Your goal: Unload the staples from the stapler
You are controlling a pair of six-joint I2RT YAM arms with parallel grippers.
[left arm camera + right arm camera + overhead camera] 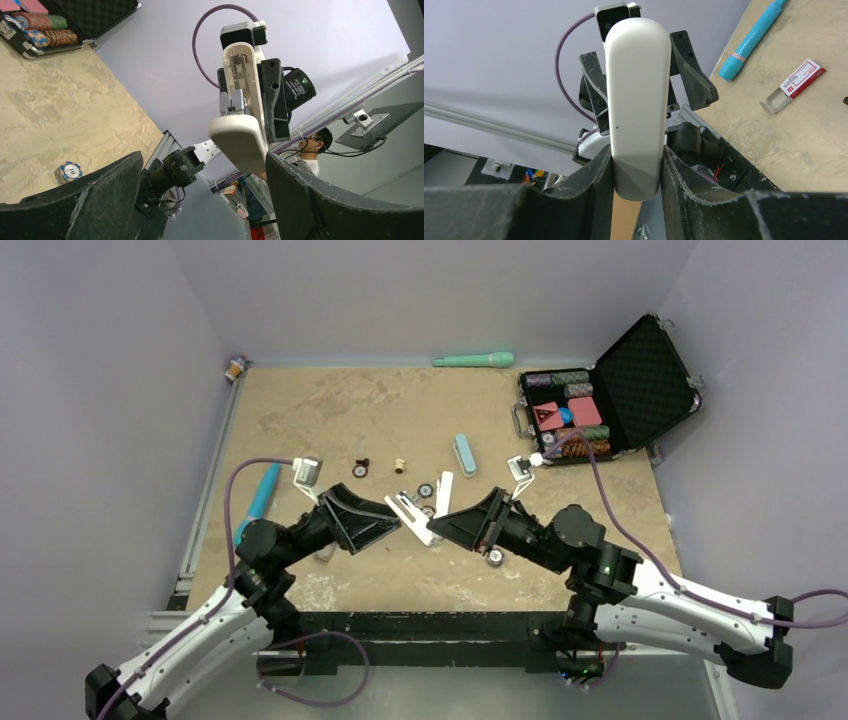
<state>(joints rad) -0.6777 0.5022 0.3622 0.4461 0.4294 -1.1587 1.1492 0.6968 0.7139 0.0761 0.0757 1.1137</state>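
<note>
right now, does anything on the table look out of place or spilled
Poker chips lie loose on the table, outside the open case. A pale-blue object lies flat alone, while the right gripper clamps the open white stapler off the table.

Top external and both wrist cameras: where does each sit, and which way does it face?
Top external: above, behind the bases, looking down on the table; both arms show.
Left wrist: on the left arm, facing the right arm; the open left end effector frames the white stapler.
Right wrist: on the right arm, facing the left arm; the right end effector clamps that stapler.
Shared: both wrist views show that stapler.
</note>
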